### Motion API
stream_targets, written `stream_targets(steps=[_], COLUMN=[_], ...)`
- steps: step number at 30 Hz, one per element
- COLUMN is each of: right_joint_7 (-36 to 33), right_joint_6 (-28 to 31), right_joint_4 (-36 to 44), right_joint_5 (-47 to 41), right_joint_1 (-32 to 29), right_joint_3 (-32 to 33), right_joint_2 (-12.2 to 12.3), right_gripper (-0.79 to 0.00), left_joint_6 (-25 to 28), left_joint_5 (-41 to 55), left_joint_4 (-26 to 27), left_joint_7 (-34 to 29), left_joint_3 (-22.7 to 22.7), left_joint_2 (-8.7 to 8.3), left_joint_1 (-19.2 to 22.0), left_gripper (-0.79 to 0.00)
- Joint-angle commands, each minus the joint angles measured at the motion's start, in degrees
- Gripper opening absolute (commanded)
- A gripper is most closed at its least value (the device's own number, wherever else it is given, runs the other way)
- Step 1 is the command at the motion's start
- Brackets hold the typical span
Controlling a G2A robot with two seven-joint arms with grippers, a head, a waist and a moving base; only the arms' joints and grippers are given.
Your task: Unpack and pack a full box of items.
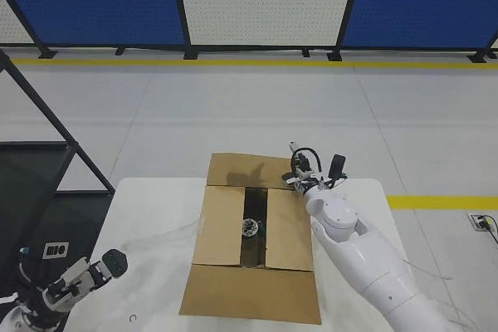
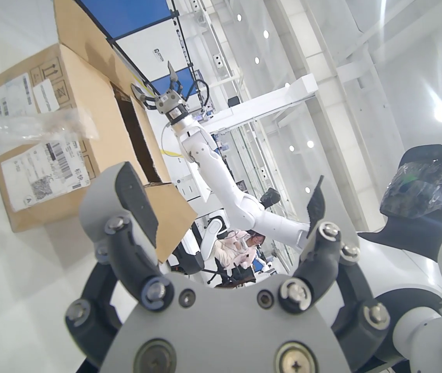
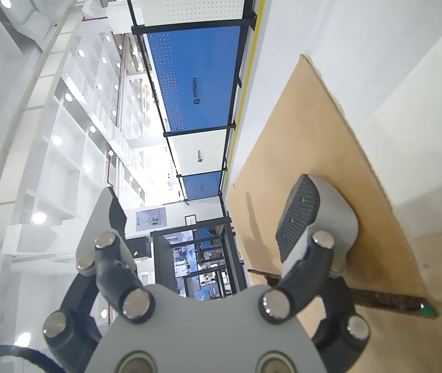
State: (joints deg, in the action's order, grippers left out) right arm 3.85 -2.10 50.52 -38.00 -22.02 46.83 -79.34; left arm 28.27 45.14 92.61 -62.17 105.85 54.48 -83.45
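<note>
Right fingers (image 3: 298, 211) at box (image 1: 220, 224); round item (image 1: 251, 227) inside.

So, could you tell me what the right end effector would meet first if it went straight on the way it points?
Probably nothing near: the right end effector, open, points out past the box, and the flap runs beside it, not ahead. Depth is unclear.
</note>
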Motion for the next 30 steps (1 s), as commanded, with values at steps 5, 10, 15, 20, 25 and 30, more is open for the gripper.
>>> stream_targets(steps=[5,10,15,20,25,30], right_joint_7=[-2.82,-5.51,-8.3,-9.43,-10.41,-13.3], right_joint_6=[-2.13,-3.54,-3.72,-3.08,0.16,4.57], right_joint_4=[-2.72,-4.4,-5.19,-5.0,-2.9,2.05], right_joint_5=[1.56,2.91,3.94,4.83,4.77,4.84], right_joint_1=[1.21,1.9,2.03,1.66,0.4,-2.48], right_joint_3=[-0.76,-0.92,-0.18,0.97,3.19,6.5], right_joint_2=[-1.22,-1.97,-2.3,-2.48,-2.37,-1.56], right_gripper=[0.0,0.0,0.0,0.0,0.0,0.0], left_joint_6=[0.03,-0.01,0.1,0.04,-0.14,-0.27], left_joint_5=[-0.02,0.05,0.12,0.04,-0.18,-0.39], left_joint_4=[-0.12,-0.53,-0.74,-0.81,-0.88,-0.77], left_joint_7=[-0.3,-0.62,-0.76,-1.03,-1.09,-0.85], left_joint_3=[0.03,0.09,0.18,0.21,0.25,0.37], left_joint_2=[0.09,0.15,0.22,0.27,0.31,0.35], left_joint_1=[0.02,0.16,0.29,0.43,0.65,0.89], left_gripper=[0.0,0.0,0.0,0.0,0.0,0.0])
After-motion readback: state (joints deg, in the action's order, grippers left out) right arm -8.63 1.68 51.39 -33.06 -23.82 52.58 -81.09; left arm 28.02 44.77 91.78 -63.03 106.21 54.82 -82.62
